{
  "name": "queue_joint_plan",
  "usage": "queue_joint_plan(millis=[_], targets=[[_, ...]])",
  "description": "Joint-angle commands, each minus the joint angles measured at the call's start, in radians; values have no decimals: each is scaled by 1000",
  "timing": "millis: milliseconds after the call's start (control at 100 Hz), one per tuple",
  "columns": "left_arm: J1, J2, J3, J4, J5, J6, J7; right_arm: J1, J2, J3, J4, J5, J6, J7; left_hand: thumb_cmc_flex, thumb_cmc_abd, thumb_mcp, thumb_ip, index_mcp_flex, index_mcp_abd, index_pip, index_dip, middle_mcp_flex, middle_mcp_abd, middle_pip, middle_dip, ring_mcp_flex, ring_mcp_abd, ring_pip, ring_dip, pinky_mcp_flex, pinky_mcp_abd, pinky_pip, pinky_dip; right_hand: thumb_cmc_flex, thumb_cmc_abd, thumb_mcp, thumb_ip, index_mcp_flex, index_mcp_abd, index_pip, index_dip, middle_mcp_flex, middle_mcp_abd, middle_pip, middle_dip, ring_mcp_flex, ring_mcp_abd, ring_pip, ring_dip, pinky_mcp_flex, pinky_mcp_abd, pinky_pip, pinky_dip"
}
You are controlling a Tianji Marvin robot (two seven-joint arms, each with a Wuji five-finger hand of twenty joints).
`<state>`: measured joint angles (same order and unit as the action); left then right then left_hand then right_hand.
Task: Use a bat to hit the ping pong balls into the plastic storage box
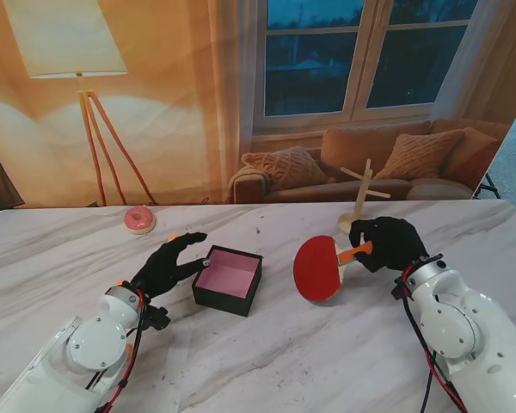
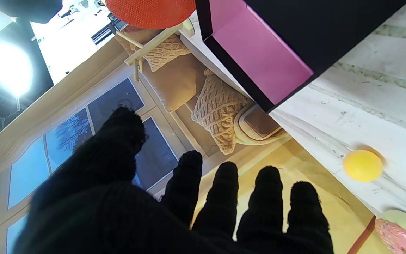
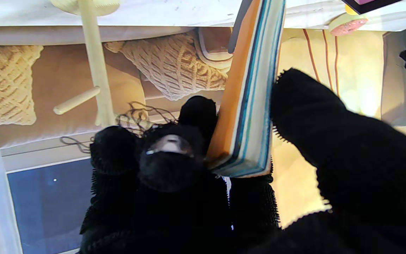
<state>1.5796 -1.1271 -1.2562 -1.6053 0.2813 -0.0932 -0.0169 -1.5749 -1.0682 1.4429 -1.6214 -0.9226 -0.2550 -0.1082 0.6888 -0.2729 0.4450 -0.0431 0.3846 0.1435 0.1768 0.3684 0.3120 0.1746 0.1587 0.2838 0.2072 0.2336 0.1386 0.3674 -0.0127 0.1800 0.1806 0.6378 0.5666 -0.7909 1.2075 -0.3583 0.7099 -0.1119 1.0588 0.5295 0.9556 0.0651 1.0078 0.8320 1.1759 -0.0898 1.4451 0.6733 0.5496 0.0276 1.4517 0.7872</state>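
1. Nearest the stand camera, the two white forearms rise from the bottom corners; the left hand [image 1: 166,262] sits at about 9 o'clock from the table's middle, and the right hand [image 1: 387,242] at about 3 o'clock
2. The left hand [image 2: 174,208] holds nothing: its black-gloved fingers are spread apart, thumb reaching toward the near-left corner of the storage box [image 1: 228,280], just beside it
3. The right hand [image 3: 224,169] is wrapped around the orange handle of the bat [image 1: 322,268], thumb on one side and fingers on the other; the layered wooden handle end [image 3: 248,106] shows between them
4. The bat's red blade hangs tilted at 9 o'clock from the right hand, just beside the box's right wall, its lower edge well above the table [image 1: 310,361]
5. The storage box, black outside and pink inside [image 2: 259,60], lies near the table's middle with its opening up
6. One yellow ping pong ball [image 2: 362,165] rests on the marble outside the box, past the left hand's fingertips
7. A pink doughnut [image 1: 139,219] lies at 10 o'clock and a small wooden stand [image 1: 359,198] at 1 o'clock
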Motion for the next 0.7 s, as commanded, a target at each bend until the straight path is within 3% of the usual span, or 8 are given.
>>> queue_joint_plan(millis=[0,500,690], targets=[[5,-5,-1,0,-4,-1,-10,5,-9,-13,-15,3,2,6,14,21,-29,-3,19,-7,-5,2,7,7,-17,13,-37,2,5,10,-15,-24,-6,9,62,61,64,48,72,-49,82,5,24,34,58,16,42,-108,50,8,5,-2,42,9],[7,-7,-3,-1,-9,1,-3,17,-17,-84,-42,56,28,14,21,26,-39,-3,27,-4,-6,1,10,11,-17,13,-39,3,7,10,-14,-28,-8,5,21,39,64,50,75,-55,74,-10,44,10,89,44,79,-141,62,-7,51,-7,85,4],[6,-7,-3,0,-10,1,-4,15,-23,-114,-61,118,90,42,22,27,-41,-3,31,-3,-5,1,10,11,-18,13,-38,3,7,10,-15,-27,-8,4,43,35,52,51,78,-52,65,-29,25,8,55,29,102,-139,39,-28,89,8,90,-16]])
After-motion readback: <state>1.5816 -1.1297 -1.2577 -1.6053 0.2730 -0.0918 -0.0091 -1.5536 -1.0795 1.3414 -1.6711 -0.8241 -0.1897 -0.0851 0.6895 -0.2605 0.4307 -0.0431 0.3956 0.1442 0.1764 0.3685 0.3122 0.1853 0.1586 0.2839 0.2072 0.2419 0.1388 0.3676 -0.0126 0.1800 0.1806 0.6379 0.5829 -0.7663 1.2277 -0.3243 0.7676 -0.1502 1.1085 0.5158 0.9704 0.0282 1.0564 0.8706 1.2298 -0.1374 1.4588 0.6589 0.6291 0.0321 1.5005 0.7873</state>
